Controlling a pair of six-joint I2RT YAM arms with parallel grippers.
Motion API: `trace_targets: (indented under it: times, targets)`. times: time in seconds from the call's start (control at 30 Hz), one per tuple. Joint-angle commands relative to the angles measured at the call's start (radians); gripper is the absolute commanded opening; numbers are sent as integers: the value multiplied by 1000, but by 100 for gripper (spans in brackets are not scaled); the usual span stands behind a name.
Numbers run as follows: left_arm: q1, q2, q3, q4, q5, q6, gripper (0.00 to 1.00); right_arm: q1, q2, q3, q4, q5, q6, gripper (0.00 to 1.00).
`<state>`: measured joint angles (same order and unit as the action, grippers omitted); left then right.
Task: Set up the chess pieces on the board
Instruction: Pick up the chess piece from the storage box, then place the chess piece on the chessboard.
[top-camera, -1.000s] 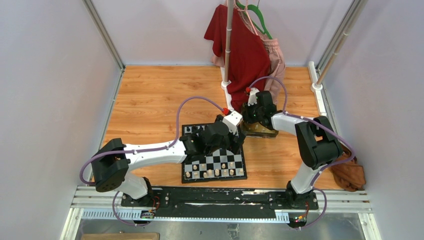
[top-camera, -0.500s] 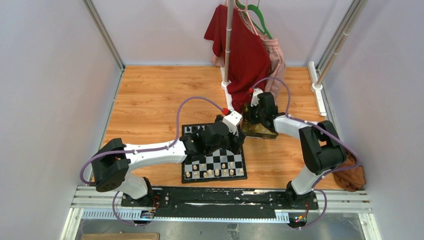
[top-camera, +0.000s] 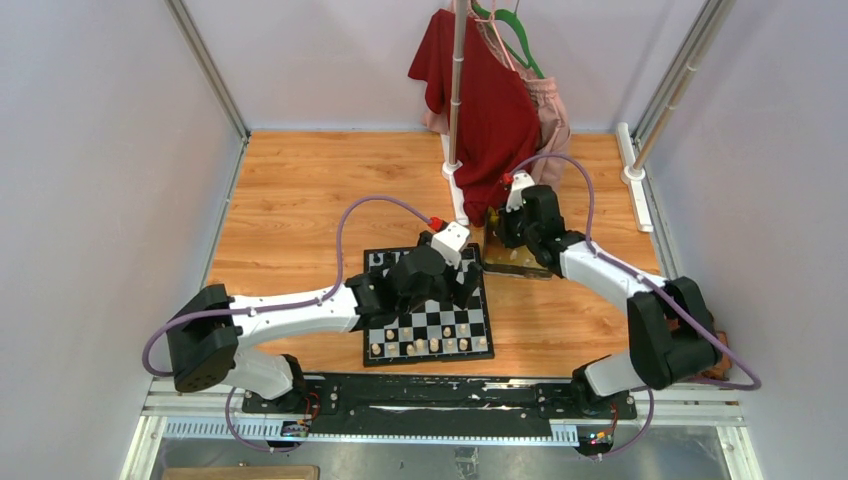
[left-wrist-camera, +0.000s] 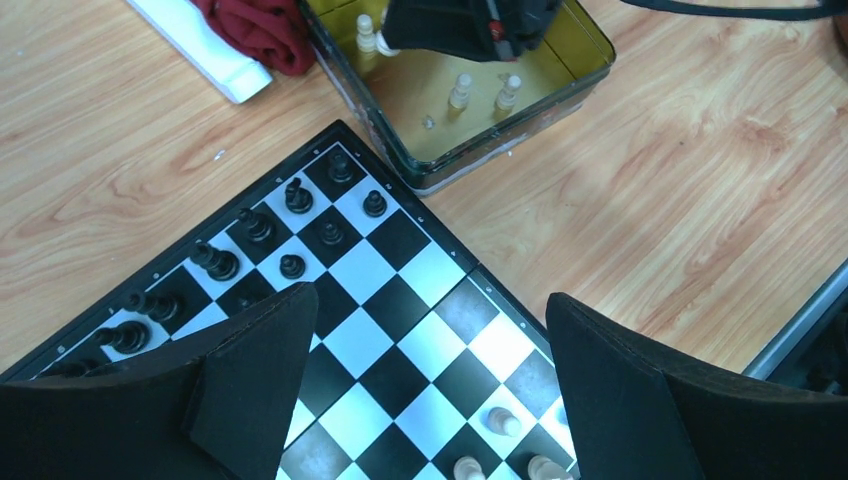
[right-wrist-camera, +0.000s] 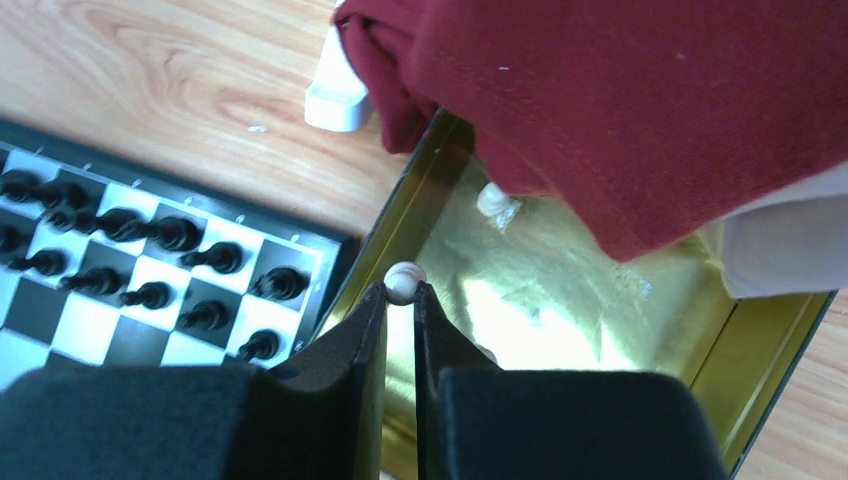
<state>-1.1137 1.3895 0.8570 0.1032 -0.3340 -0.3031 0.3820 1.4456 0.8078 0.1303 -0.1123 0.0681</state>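
The board (top-camera: 446, 321) lies in front of the arm bases. Black chess pieces (left-wrist-camera: 298, 195) fill its far rows, and cream chess pieces (top-camera: 420, 346) stand along its near rows. My left gripper (left-wrist-camera: 430, 305) hovers open over the board's right middle squares, nothing between its fingers. My right gripper (right-wrist-camera: 400, 292) is above the yellow-gold tin (right-wrist-camera: 560, 300), shut on a small cream piece (right-wrist-camera: 404, 282) whose round head shows at the fingertips. Loose cream pieces (left-wrist-camera: 460, 92) stand inside the tin (left-wrist-camera: 520, 140).
A red garment (top-camera: 490, 100) hangs from a pole just behind the tin, its hem drooping over the tin's far edge (right-wrist-camera: 600, 120). The pole's white base (left-wrist-camera: 200, 45) sits by the board's far corner. A brown object (top-camera: 700, 350) lies at the right wall.
The right arm has stretched out, its elbow swinging right and down, while its gripper lifted slightly over the tin. The left gripper has drifted a little left over the board.
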Motion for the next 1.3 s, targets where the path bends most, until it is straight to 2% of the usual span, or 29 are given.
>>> trace_targets:
  times: [0.0,0.57,0.9,1.27]
  targets:
    - [4,-74,-37,17,-63,-24,90,69,-102,-43,-82,66,-8,2]
    - [6,-270,-112,-98,-215,-120,90,524,-523,-205,-341,357,105,2]
    - [6,-321,-129,-136,-239,-139,90,720,-552,-297,-370,450,187,1]
    - [5,-328,-136,-132,-249,-140,90,779,-552,-373,-312,458,226,1]
